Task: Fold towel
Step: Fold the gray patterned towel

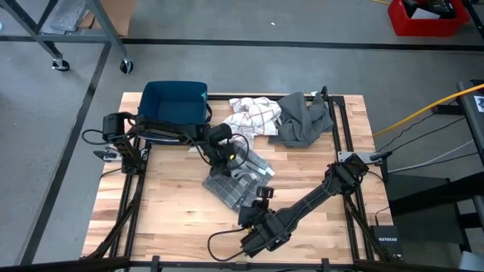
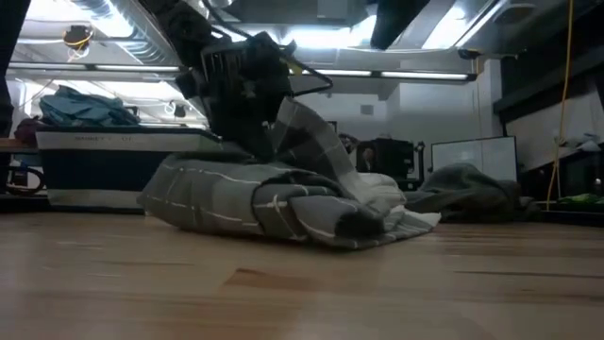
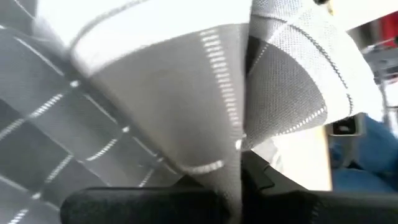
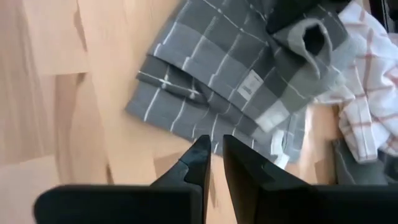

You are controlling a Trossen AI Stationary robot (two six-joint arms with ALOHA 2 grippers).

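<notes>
Grey checked towel (image 3: 155,118) fills left wrist view, so left gripper (image 1: 227,153) looks clamped on raised towel corner, rest of cloth heaped right beneath and in front of it. Right gripper (image 4: 211,155) hovers just short of towel's near edge, fingers nearly together, holding nothing. My guess: mid-fold, lifted flap needs carrying over and laying flat, right arm maybe pinning edge. Towel's long axis runs diagonally, from left gripper down toward right gripper. White checked cloth (image 1: 253,115) and dark grey cloth (image 1: 302,121) sit beyond.
</notes>
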